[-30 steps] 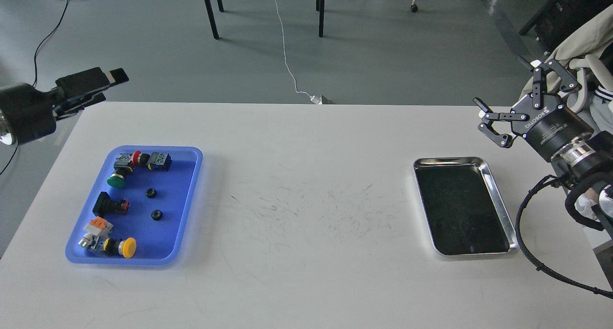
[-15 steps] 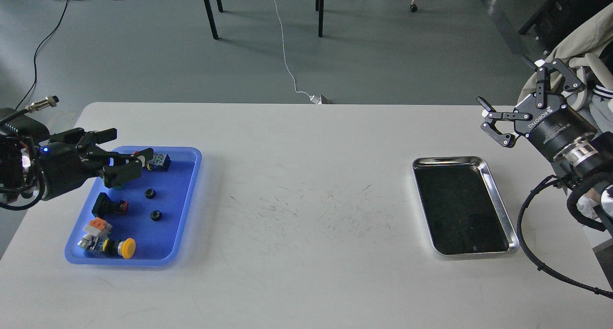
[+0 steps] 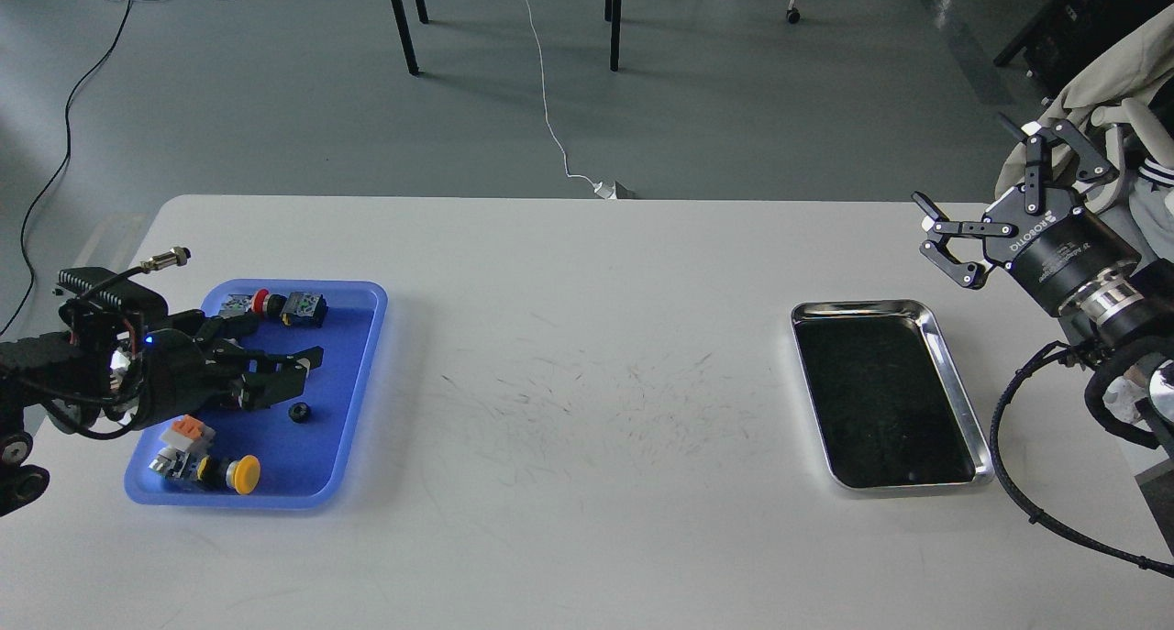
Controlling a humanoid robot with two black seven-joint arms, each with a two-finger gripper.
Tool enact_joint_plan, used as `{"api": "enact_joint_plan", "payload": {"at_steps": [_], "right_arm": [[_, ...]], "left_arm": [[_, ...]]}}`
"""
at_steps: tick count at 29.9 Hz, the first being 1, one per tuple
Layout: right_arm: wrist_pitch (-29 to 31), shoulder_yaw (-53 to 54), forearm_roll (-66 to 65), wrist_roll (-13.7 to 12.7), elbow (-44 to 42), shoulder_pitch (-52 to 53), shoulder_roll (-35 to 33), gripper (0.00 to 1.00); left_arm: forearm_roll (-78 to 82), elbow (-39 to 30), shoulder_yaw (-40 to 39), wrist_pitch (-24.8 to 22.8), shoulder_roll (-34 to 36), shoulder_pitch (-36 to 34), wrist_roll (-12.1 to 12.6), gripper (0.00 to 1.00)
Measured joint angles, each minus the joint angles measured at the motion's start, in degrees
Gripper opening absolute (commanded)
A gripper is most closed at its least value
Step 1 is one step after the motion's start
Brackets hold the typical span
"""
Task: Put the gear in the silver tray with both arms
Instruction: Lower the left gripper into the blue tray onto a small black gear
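Observation:
The silver tray (image 3: 957, 382) lies empty on the right side of the white table. A small black gear (image 3: 298, 413) lies in the blue tray (image 3: 344, 350) on the left. My left gripper (image 3: 295, 370) hangs low over the blue tray with its fingers parted, just above that gear. It covers the spot where a second gear lay. My right gripper (image 3: 986, 190) is open and empty, held in the air behind the silver tray's far right corner.
The blue tray also holds a red-capped button (image 3: 262, 301), a yellow button (image 3: 243, 474), an orange-and-white part (image 3: 186, 433) and other switch parts. Chair legs and cables are on the floor beyond the table. Beige cloth hangs at the far right.
My left gripper has come from beyond the table's left edge down to above the blue tray, over the upper gear. My right gripper has shifted only slightly.

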Motion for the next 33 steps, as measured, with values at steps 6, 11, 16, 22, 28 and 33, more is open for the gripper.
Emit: {"api": "enact_joint_plan", "payload": {"at_steps": [6, 11, 16, 22, 28, 33], "right_arm": [[0.0, 0.0, 0.0, 0.1, -0.1, 0.0, 0.0, 0.99], [0.0, 0.0, 0.0, 0.1, -0.1, 0.0, 0.2, 0.99], [0.0, -0.1, 0.0, 0.1, -0.1, 0.0, 0.2, 0.99], [0.1, 0.0, 0.0, 0.2, -1.1, 0.0, 0.3, 0.99], [0.3, -0.2, 0.0, 0.2, -2.4, -0.1, 0.8, 0.99], [0.3, -0.3, 0.0, 0.2, -2.8, 0.1, 0.8, 0.99]], "left_arm": [[0.1, 4.2, 1.1, 0.0, -3.4, 0.0, -0.1, 0.93], [0.0, 8.7, 2.1, 0.0, -6.5, 0.0, -0.7, 0.90], [0.0, 13.3, 2.9, 0.2, -9.2, 0.0, -2.2, 0.85], [0.0, 15.8, 3.8, 0.3, -9.9, 0.0, -3.4, 0.82], [0.0, 18.8, 3.9, 0.3, -10.9, 0.0, -4.9, 0.76], [-0.1, 20.9, 4.0, 0.3, -11.5, 0.0, -5.5, 0.75]]}}
